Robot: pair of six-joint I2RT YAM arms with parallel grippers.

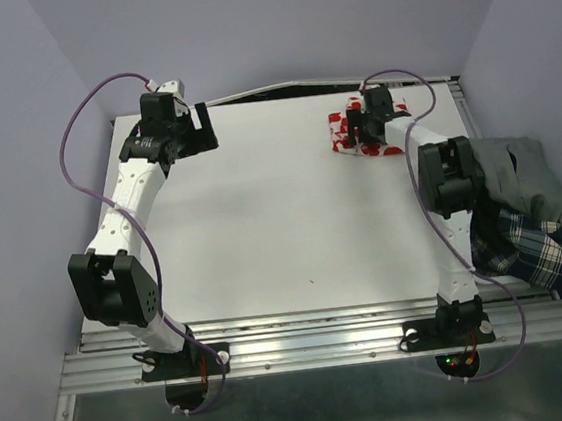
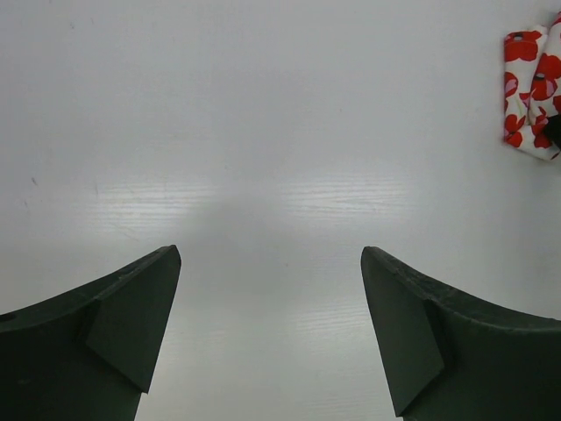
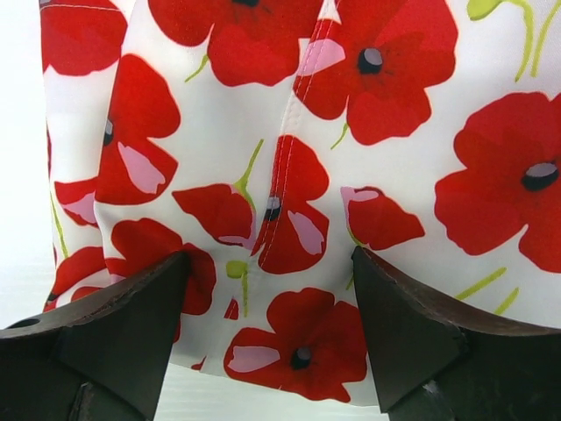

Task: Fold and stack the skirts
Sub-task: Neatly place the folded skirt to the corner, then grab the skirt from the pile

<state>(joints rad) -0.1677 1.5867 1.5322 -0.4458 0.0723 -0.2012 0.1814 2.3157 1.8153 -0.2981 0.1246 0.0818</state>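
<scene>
The white skirt with red poppy print (image 1: 340, 136) lies folded into a small bundle at the back right of the table. My right gripper (image 1: 361, 128) is down over it. In the right wrist view its jaws stand wide apart and the fingertips (image 3: 166, 272) rest on the printed cloth (image 3: 289, 158), near the folded edge. The grey skirt (image 1: 518, 173) and the plaid skirt (image 1: 544, 248) lie heaped together off the table's right edge. At the back left, my left gripper (image 1: 202, 128) hangs open over bare table (image 2: 270, 250), holding nothing. The poppy skirt (image 2: 530, 96) shows at that view's far right.
The white table (image 1: 292, 219) runs between purple walls, with a metal rail along its near edge (image 1: 315, 340). The right arm's elbow (image 1: 446, 175) stands beside the heap of skirts. A purple cable loops above each arm.
</scene>
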